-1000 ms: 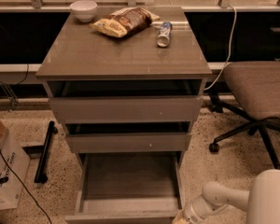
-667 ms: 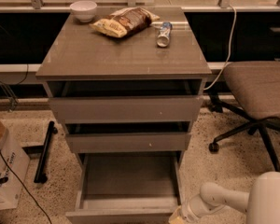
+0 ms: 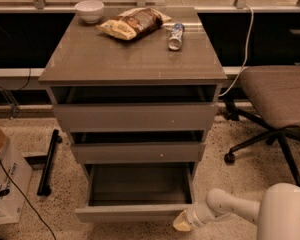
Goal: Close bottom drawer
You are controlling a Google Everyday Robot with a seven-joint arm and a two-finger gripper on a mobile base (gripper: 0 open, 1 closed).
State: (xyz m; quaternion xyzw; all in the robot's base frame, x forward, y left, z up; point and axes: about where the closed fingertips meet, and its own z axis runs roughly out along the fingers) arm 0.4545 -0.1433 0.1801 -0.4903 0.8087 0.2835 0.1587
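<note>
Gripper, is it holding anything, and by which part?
Cannot tell. The gripper sits by the right front corner of the bottom drawer; whether it grips that edge or only touches it is unclear.

The bottom drawer [image 3: 135, 212] stands far out, with open speckled floor along its front panel. The tool [image 3: 183, 223] sits low at the front's right corner; whether it touches cannot be told. On the right, an office chair [image 3: 277, 96] and its wheeled legs narrow the floor beside the arm. On the left, a cardboard box [image 3: 5, 181], a black bar [image 3: 47, 161] and a thin cable [image 3: 20, 204] lie apart from the drawer. The middle drawer [image 3: 137, 152] overhangs the open drawer's rear.
</note>
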